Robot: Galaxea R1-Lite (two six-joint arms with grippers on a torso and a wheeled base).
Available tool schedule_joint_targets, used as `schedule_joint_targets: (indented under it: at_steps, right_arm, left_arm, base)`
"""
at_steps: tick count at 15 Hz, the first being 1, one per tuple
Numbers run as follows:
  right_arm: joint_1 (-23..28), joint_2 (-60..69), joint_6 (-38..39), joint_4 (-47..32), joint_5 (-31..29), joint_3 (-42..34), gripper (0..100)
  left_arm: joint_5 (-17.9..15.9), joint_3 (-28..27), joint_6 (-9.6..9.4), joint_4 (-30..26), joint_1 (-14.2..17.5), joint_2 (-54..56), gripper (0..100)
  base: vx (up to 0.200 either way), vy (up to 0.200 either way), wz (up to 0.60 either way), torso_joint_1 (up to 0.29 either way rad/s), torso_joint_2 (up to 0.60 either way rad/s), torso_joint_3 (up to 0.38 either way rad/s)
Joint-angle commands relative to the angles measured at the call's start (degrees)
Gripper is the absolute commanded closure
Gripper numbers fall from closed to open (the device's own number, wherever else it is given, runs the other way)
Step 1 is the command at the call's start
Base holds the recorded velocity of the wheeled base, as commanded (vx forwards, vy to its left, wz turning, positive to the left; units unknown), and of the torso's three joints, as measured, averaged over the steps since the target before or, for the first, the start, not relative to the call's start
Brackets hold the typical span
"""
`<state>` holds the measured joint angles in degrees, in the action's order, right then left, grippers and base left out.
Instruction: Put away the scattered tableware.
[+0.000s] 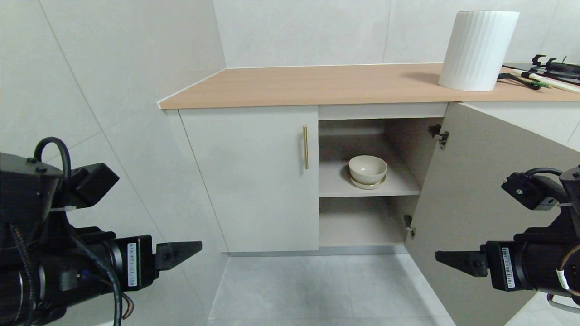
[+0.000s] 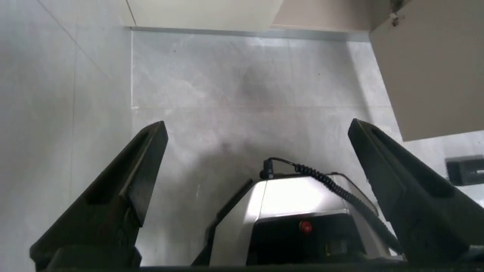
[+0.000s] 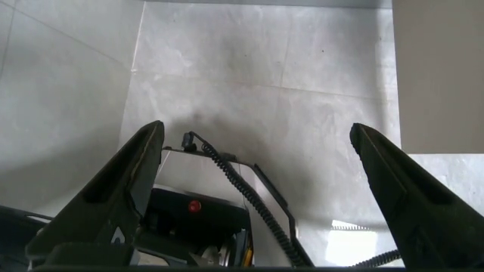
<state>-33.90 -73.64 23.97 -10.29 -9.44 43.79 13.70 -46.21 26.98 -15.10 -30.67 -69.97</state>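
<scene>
Pale grey tiles cover the floor (image 1: 317,290) and walls around a low cabinet with a wood-look countertop (image 1: 317,83). Both arms hang low in front of it, well apart from each other and short of the cabinet.

The left gripper (image 2: 257,132) has its fingers spread wide with nothing between them, and bare floor lies beneath it. The right gripper (image 3: 257,130) is likewise spread wide and empty above the floor.

Ahead of both grippers and higher than them, the cabinet's left door (image 1: 253,181) is shut. Its slim brass handle (image 1: 305,147) stands upright along the edge nearer the right gripper.

The right door (image 1: 480,190) is swung out wide, and its panel stands just beyond the right gripper. Its edge also shows in the left wrist view.

Between the two grippers' lines, and closer to the right one's side, the open compartment shows an upper shelf (image 1: 335,183). A cream bowl (image 1: 368,169) sits upright there on a matching saucer (image 1: 368,184), well away from either gripper.

Higher still, above the right gripper, a ribbed white cylinder (image 1: 478,50) stands on the countertop. A few black-handled tools (image 1: 543,74) lie just beside it.
</scene>
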Motion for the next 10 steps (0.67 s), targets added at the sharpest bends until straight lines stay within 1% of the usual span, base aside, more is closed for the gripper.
schedule_joint_targets:
  at_steps: [1,4,10]
  right_arm:
    - [-0.02,-0.01,-0.06,-0.17,-0.06,-0.11,0]
    - [-0.02,1.05,-2.43,-2.19,0.03,-0.55,0]
    - [0.06,4.56,-7.53,-10.45,0.56,-0.19,0]
  left_arm:
    - [0.1,-0.02,0.0,-0.01,0.0,-0.07,0]
    - [0.1,-0.02,0.09,-0.01,0.0,-0.07,0]
    - [0.1,-0.02,0.09,0.07,0.0,-0.07,0]
  base:
    - [0.0,-0.2,0.0,-0.007,0.0,0.002]
    - [0.0,-0.2,0.0,0.007,0.01,-0.004]
    - [0.0,-0.2,0.0,0.0,0.0,0.006]
